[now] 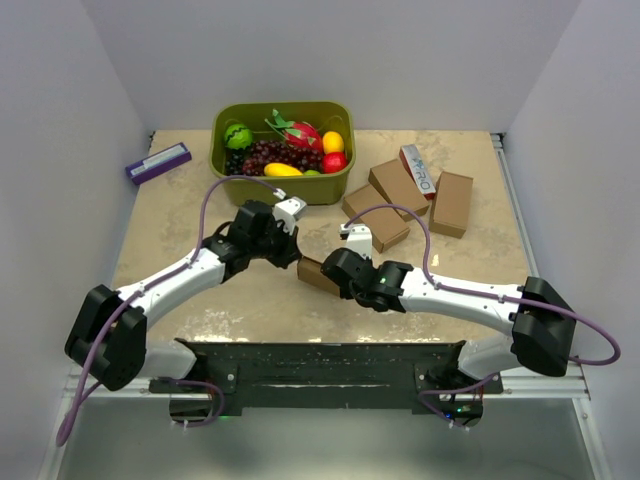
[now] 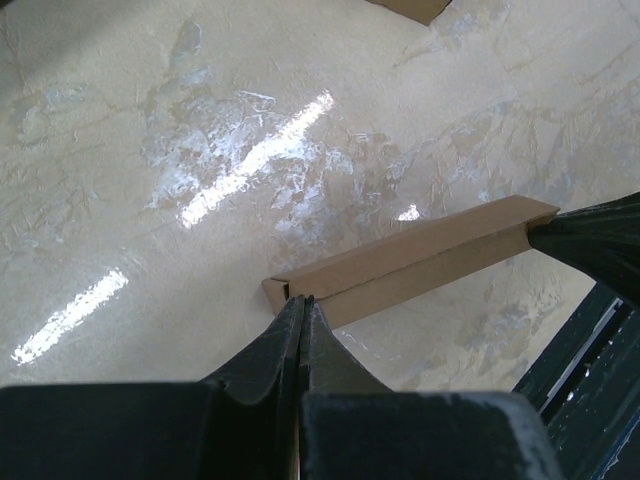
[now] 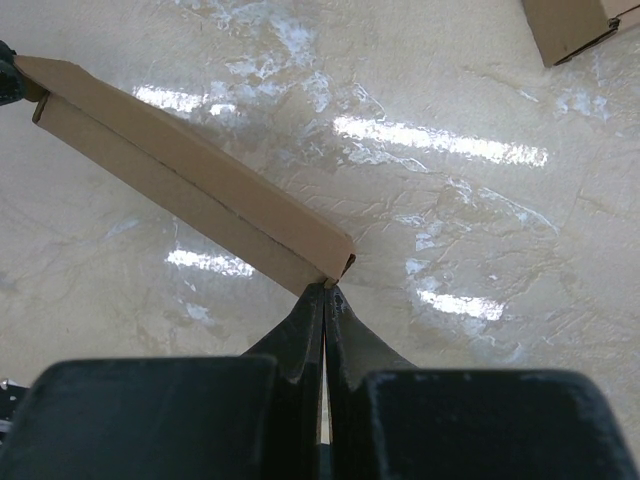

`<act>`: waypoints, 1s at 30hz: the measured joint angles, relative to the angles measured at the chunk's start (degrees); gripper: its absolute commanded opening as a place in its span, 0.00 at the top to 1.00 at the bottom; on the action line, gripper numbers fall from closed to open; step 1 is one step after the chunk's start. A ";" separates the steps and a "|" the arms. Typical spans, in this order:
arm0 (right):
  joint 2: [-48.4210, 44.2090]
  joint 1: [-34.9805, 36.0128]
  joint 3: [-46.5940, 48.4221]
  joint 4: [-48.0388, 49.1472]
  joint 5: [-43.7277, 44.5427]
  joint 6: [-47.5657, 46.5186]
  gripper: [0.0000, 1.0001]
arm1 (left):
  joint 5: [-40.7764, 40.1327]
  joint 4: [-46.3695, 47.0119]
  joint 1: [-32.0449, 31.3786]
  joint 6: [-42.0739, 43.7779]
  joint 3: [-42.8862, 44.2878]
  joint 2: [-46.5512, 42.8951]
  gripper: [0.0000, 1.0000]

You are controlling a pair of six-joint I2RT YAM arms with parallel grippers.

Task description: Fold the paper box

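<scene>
The paper box (image 1: 313,275) is a slim brown cardboard carton held between both grippers above the table's middle. In the left wrist view it (image 2: 410,262) runs from my shut fingertips up to the right, where the right gripper's dark tip meets its far end. My left gripper (image 2: 303,299) is shut on the box's near end flap. In the right wrist view the box (image 3: 190,170) runs up to the left. My right gripper (image 3: 327,288) is shut on a thin flap at the box's other end. From above, the left gripper (image 1: 292,258) and right gripper (image 1: 335,272) face each other.
A green bin (image 1: 330,190) of fruit stands at the back. Several folded brown boxes (image 1: 452,203) and a white-and-red carton (image 1: 420,170) lie at the back right; one box shows in the right wrist view (image 3: 570,25). A purple-and-white box (image 1: 158,162) lies at the back left.
</scene>
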 measured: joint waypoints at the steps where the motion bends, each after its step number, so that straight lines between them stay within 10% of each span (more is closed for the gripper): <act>1: 0.00 0.00 0.00 0.00 0.00 0.00 1.00 | -0.07 0.00 -0.02 -0.02 0.00 0.00 0.93; 8: 0.07 0.00 0.00 0.35 -0.04 0.00 1.00 | -0.94 -2.10 -0.70 0.20 -0.07 0.02 0.66; 30: 0.33 0.00 0.00 0.85 -0.04 -0.02 1.00 | -2.23 -3.17 -0.85 0.42 -0.11 0.02 0.84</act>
